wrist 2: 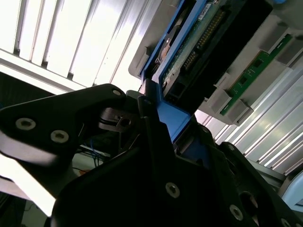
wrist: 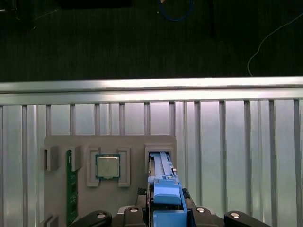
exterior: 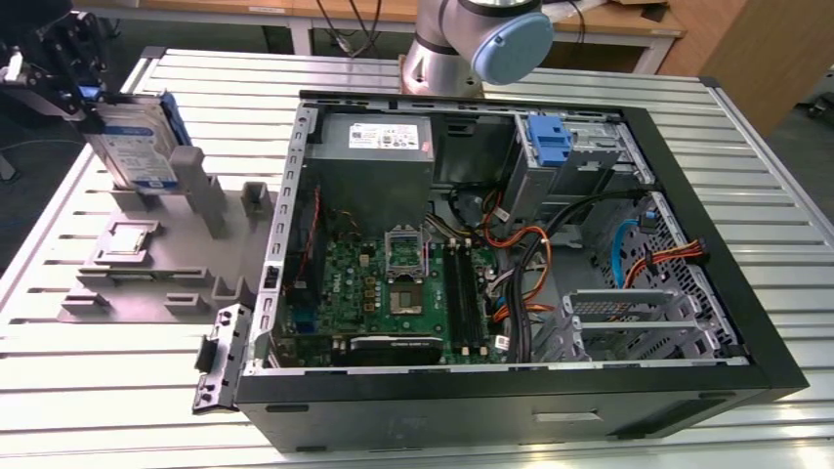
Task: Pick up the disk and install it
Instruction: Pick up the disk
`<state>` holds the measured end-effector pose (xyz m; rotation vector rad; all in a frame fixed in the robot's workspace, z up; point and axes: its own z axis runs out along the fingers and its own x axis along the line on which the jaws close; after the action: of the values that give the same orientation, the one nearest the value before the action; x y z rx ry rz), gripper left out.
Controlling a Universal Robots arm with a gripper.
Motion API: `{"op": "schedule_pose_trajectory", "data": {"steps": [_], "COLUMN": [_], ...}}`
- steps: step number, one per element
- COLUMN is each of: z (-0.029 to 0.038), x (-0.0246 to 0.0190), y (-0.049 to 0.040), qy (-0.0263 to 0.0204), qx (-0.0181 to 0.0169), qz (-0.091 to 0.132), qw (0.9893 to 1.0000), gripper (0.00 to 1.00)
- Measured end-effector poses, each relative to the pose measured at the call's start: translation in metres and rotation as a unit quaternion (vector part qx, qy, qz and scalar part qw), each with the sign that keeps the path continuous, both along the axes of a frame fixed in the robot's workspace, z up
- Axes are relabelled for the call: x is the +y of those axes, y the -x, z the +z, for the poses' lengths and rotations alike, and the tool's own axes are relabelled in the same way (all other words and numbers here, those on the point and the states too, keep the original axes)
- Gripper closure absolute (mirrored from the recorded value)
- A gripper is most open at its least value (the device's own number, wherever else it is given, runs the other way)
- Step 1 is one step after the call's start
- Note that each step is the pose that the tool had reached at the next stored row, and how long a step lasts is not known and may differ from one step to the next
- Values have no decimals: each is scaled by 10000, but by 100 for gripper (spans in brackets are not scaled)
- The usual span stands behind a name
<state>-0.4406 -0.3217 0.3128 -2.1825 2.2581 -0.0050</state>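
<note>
The disk (exterior: 132, 149) is a silver drive with a white-and-blue label and a blue bracket. It stands on edge at the exterior view's left, its lower end at the slot of the grey holder (exterior: 156, 278). My gripper (exterior: 92, 100) is shut on its top edge. In the first wrist view the blue bracket (wrist: 164, 187) runs from my gripper (wrist: 166, 210) down to the holder's slot. In the second wrist view my black fingers (wrist 2: 151, 118) clamp the blue bracket, and the disk's circuit side (wrist 2: 203, 38) shows beyond them.
The open computer case (exterior: 521, 389) lies on the slatted table (exterior: 729, 430), to the exterior view's right of the holder. It holds a motherboard (exterior: 391, 283), a power supply (exterior: 378, 142) and a blue latch (exterior: 553, 142) at the drive bay. A processor (wrist: 107, 166) and memory stick (wrist: 71, 187) rest in the holder.
</note>
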Motion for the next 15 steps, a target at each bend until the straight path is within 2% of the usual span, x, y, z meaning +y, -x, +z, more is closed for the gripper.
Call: {"op": "schedule_pose_trajectory", "data": {"steps": [15], "z": [178], "x": [0], "y": [0], "qy": [0], "qx": [-1], "qz": [0], "qw": [10000], "gripper": [63]}}
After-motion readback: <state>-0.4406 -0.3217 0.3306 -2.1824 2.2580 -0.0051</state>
